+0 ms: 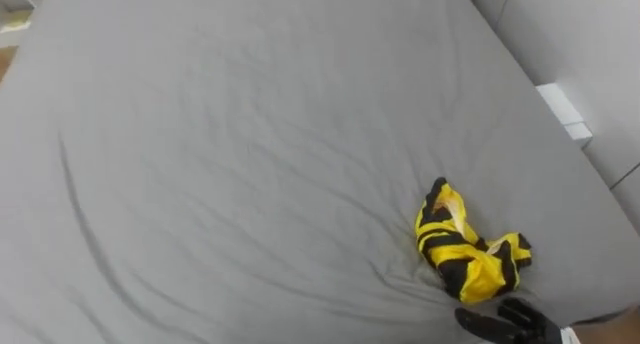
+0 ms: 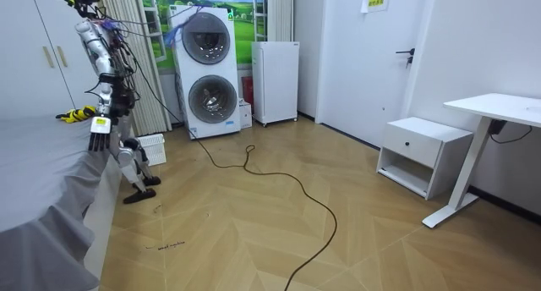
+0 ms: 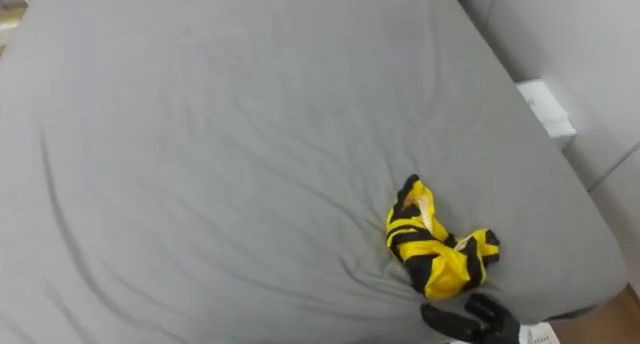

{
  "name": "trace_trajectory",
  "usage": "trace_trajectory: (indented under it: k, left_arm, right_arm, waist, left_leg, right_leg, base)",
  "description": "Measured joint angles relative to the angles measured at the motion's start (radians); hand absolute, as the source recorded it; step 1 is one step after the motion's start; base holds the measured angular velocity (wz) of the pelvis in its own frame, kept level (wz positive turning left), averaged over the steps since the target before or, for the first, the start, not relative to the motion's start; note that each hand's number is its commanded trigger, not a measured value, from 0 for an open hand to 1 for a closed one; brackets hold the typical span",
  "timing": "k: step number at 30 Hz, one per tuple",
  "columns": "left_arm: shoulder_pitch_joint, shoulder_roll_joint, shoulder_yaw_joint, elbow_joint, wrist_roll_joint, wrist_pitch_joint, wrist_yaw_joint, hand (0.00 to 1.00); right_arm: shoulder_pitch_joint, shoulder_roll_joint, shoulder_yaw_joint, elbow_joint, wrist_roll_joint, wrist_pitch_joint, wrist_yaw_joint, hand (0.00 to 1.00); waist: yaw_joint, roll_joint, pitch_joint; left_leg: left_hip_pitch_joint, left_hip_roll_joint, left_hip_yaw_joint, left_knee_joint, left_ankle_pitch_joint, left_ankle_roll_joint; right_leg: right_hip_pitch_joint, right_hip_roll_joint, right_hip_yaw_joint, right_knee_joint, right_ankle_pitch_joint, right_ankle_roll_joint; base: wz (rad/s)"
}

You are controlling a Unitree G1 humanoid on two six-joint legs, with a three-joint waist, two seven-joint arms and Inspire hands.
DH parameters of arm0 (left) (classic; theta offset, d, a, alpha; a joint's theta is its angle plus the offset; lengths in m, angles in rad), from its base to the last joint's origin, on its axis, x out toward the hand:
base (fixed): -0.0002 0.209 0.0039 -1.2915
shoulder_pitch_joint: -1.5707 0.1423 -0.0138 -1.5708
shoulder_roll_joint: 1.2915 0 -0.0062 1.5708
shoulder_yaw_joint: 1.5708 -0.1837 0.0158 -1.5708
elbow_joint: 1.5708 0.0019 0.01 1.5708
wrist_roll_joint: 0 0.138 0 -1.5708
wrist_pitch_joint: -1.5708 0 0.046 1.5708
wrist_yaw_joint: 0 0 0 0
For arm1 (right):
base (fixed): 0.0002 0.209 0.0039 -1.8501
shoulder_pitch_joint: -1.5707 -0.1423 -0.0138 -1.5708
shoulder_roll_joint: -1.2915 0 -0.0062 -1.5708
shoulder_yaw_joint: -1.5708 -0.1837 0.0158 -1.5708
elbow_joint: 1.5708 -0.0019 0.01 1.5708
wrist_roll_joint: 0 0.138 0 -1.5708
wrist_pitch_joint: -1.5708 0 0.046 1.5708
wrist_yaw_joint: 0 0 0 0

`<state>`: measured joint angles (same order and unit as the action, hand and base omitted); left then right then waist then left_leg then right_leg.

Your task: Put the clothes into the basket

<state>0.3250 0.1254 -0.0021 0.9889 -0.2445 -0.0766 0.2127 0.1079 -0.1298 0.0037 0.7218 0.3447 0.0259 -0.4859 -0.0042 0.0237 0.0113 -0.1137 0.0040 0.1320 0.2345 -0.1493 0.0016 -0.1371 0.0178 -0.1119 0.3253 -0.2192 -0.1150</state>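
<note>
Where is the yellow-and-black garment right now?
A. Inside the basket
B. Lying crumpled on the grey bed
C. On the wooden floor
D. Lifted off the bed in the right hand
B: the yellow-and-black garment lies bunched on the grey bed, and the right hand sits just below it in the eye views, open and holding none of the cloth.

Right hand (image 1: 510, 320): cut off by the lower edge of both eye views; open and empty; yellow-and-black garment (image 1: 465, 249): crumpled, type not identifiable; white object (image 1: 565, 112) beyond the bed (image 1: 250, 134): too indistinct to identify; bed: cropped on several sides.
</note>
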Motion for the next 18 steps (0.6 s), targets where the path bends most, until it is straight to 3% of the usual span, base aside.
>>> trace_trajectory:
  k: [6,8,11,18]
  left_arm:
    - [-0.008,0.002,0.0,0.012,0.004,0.015,0.0,0.0]
    - [-0.012,0.006,0.0,0.011,0.008,0.029,0.0,0.0]
    - [-0.012,0.018,-0.001,0.01,0.013,0.047,0.0,0.0]
    - [-0.017,0.022,0.0,0.01,0.013,0.081,0.001,0.0]
  right_arm:
    - [0.002,-0.015,0.003,-0.142,-0.004,0.009,-0.095,0.0]
    - [-0.004,-0.061,0.001,-0.245,-0.047,-0.02,-0.119,0.0]
    - [-0.011,-0.103,-0.032,-0.316,-0.098,-0.055,-0.129,0.0]
    - [-0.012,-0.108,-0.08,-0.414,-0.157,-0.059,-0.148,0.0]
  waist:
    - [-0.017,-0.009,0.0055]
    - [-0.021,-0.012,0.0017]
    - [-0.025,-0.024,-0.0142]
    - [-0.021,-0.03,-0.0145]
  left_leg:
    - [-0.001,-0.016,0.004,-0.014,0.002,0.004]
    - [-0.007,-0.017,0.004,-0.013,0.001,0.005]
    - [-0.01,-0.016,0.004,-0.013,0.001,0.005]
    - [-0.003,-0.018,0.005,-0.028,0.001,0.005]
  right_leg:
    - [-0.012,-0.014,0.004,-0.002,-0.01,0.016]
    - [-0.013,-0.017,0.001,-0.011,-0.01,0.02]
    - [0.007,-0.014,-0.016,-0.047,-0.002,0.023]
    - [0.047,-0.013,-0.044,-0.104,0.005,0.024]
  base:
    - [0.02]
    - [0.05]
    - [0.2]
    - [0.14]
